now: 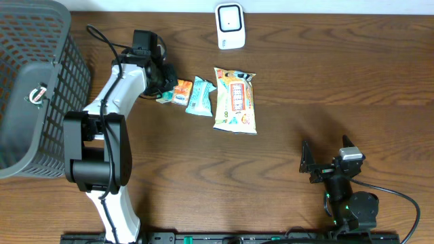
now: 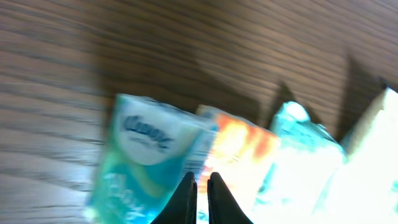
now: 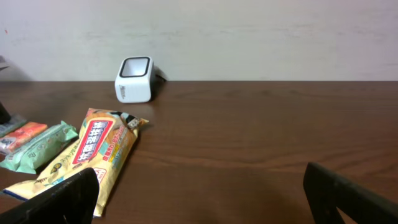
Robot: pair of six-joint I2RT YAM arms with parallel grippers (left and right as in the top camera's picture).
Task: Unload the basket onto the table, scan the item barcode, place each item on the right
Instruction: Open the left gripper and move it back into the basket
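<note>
Basket: dark mesh, at the left edge of the table, reaching its far-left corner.
Left gripper: reached out toward the far edge, at the left end of the row of packets. Jaws pressed together, only a sliver between the fingers. In the left wrist view the tips lie over the line where the tissue pack meets the orange packet; whether they pinch any wrapper cannot be told.
Tissue pack: teal and white, first in the row, partly under the left gripper.
Orange packet: touching the tissue pack on its right.
Teal packet: just beside the orange packet, lying flat.
Snack bag: yellow, the largest, just beside the teal packet, lengthwise toward the far edge.
Scanner: white box with a dark window, upright at the far edge, beyond the snack bag, well apart from the tissue pack.
Right gripper: low near the near edge, right of centre, jaws spread wide, nothing between them.
</note>
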